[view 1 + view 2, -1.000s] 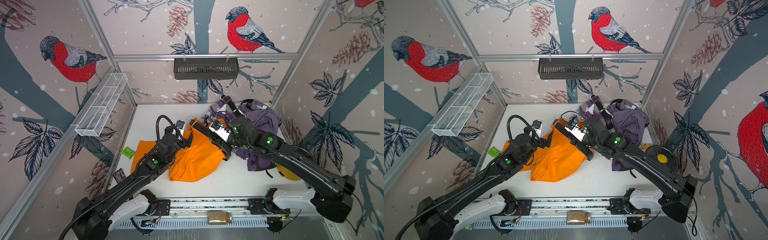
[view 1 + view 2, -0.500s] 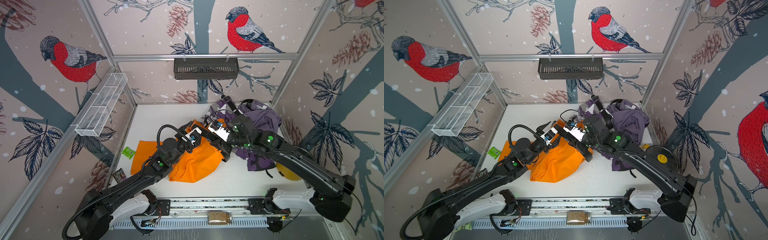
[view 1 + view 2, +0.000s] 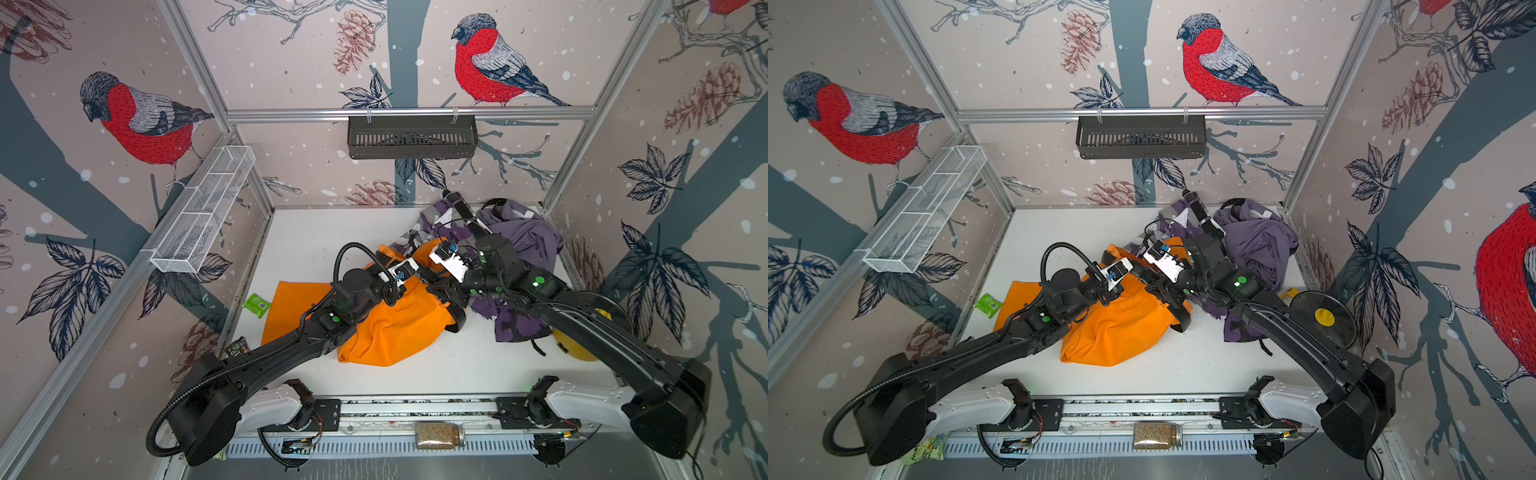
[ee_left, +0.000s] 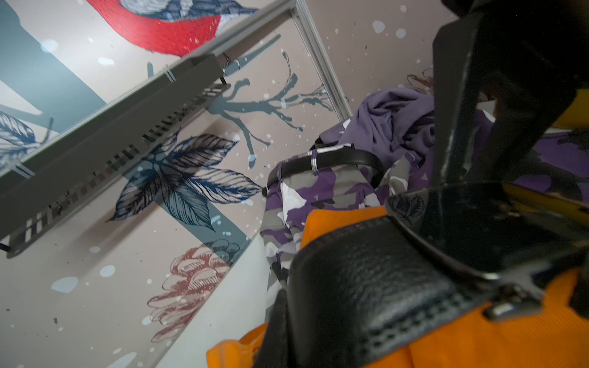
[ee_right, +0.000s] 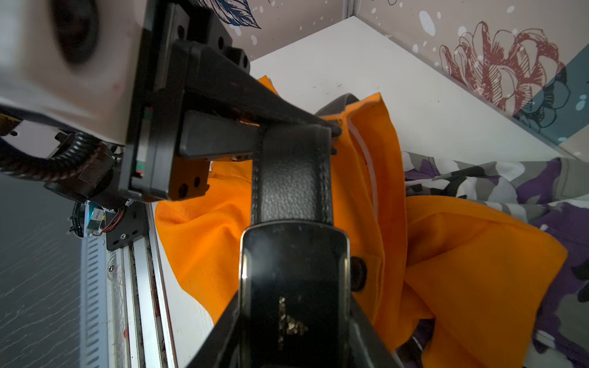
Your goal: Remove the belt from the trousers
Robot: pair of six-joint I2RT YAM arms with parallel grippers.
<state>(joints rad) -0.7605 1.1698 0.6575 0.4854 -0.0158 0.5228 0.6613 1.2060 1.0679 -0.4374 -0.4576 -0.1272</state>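
The orange trousers [image 3: 395, 328] [image 3: 1117, 332] lie crumpled mid-table, with a black leather belt [image 5: 291, 181] across their waist. My right gripper [image 5: 294, 318] [image 3: 438, 286] is shut on the belt's glossy black buckle [image 5: 294, 280], one finger on each side of it. My left gripper [image 5: 318, 133] [image 3: 422, 274] is shut on the strap just beyond the buckle. In the left wrist view the strap [image 4: 366, 286] fills the area at the jaws, and the buckle [image 4: 478, 229] sits beside it. The rest of the belt loops off the trousers' right edge [image 3: 457, 320].
Purple camouflage trousers [image 3: 440, 220] with their own black belt [image 4: 334, 159] and a purple garment [image 3: 528, 237] are heaped at the back right. A green packet [image 3: 256, 304] lies left, a dark disc with a yellow hub [image 3: 1325, 318] right, and a jar [image 3: 439, 435] on the front rail.
My left arm has swung right over the orange trousers and its gripper, open before, has shut on the belt strap. The right gripper has kept its hold on the buckle.
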